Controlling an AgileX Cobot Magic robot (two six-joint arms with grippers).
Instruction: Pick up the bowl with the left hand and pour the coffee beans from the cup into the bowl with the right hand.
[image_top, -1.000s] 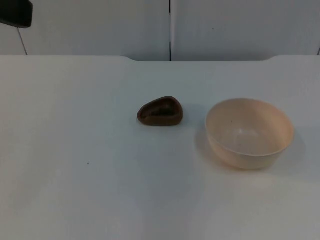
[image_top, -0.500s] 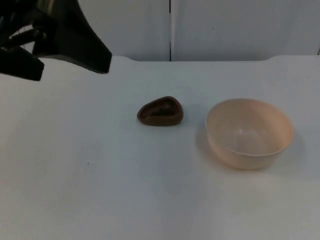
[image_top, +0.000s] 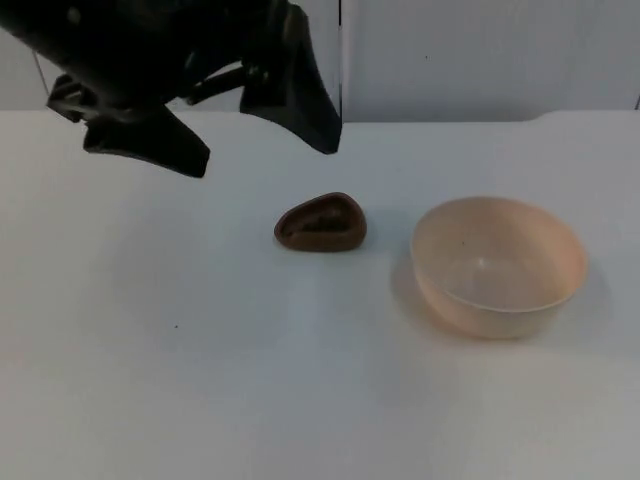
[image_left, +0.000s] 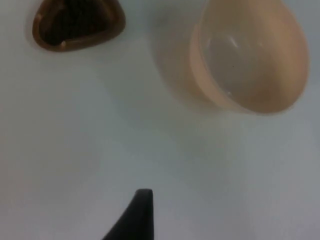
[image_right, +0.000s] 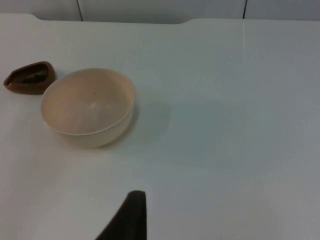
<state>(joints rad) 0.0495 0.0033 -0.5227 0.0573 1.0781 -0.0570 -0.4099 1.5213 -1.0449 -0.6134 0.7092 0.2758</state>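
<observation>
A small brown cup (image_top: 321, 223) with dark coffee beans stands at the middle of the white table. To its right sits an empty beige bowl (image_top: 498, 265). My left gripper (image_top: 260, 152) hovers open behind and left of the cup, holding nothing. In the left wrist view the cup (image_left: 75, 22) and the bowl (image_left: 250, 55) lie ahead of the gripper. My right gripper (image_right: 131, 218) waits off to the right; its wrist view takes in the bowl (image_right: 87, 107) and, beyond it, the cup (image_right: 29, 77).
The grey partition wall (image_top: 450, 55) closes the table at the back. Bare table top (image_top: 200, 380) stretches in front of and left of the cup, and to the right of the bowl (image_right: 240, 125).
The left arm has swung in from the upper left corner and rightward, and now hangs over the table behind the cup. Cup and bowl have not moved.
</observation>
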